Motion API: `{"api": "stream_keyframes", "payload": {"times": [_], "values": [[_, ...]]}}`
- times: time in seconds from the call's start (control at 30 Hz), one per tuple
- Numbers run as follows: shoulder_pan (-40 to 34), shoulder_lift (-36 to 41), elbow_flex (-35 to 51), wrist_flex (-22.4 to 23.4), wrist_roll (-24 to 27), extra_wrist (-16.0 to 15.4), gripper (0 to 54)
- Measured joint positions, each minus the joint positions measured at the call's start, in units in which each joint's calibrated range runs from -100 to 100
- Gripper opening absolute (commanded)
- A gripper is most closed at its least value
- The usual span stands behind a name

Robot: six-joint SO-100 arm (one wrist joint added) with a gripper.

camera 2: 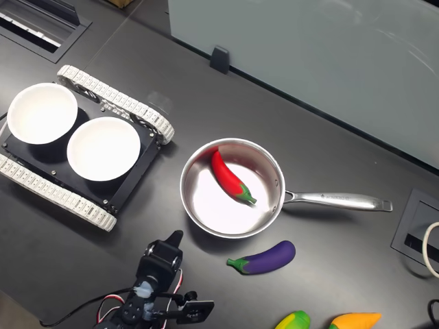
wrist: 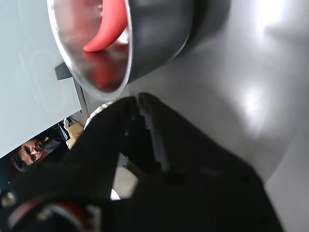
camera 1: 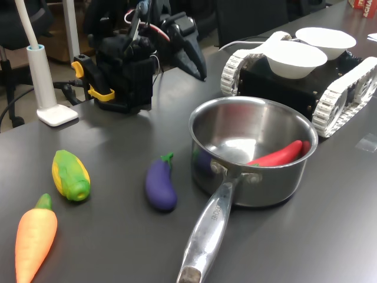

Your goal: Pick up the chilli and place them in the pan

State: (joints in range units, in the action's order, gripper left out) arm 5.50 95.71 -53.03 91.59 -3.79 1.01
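The big shiny pan (camera 2: 233, 188) sits on the dark table (camera 2: 357, 157). The red chilli (camera 2: 228, 177) lies inside the pan, against its wall. The purple eggplant (camera 2: 264, 258) lies just beside the pan. The black gripper (camera 1: 189, 57) is pulled back from the pan, pinched together, holding nothing.

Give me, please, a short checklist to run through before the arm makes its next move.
1. Chilli inside the pan: ok.
2. Gripper holds nothing and is clear of the pan: ok.
3. Jaws open or shut: shut.
4. Pan upright on the table, handle unobstructed: ok.
5. Eggplant outside the pan, near its rim but apart: ok.
6. White bowls undisturbed on the tracked base: ok.
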Motion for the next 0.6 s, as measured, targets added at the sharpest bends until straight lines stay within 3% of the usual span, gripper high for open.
{"api": "stream_keyframes", "payload": {"times": [0.6], "values": [[-0.2,-0.1,-15.3,-3.8,-0.4,-1.1,0.1]]}}
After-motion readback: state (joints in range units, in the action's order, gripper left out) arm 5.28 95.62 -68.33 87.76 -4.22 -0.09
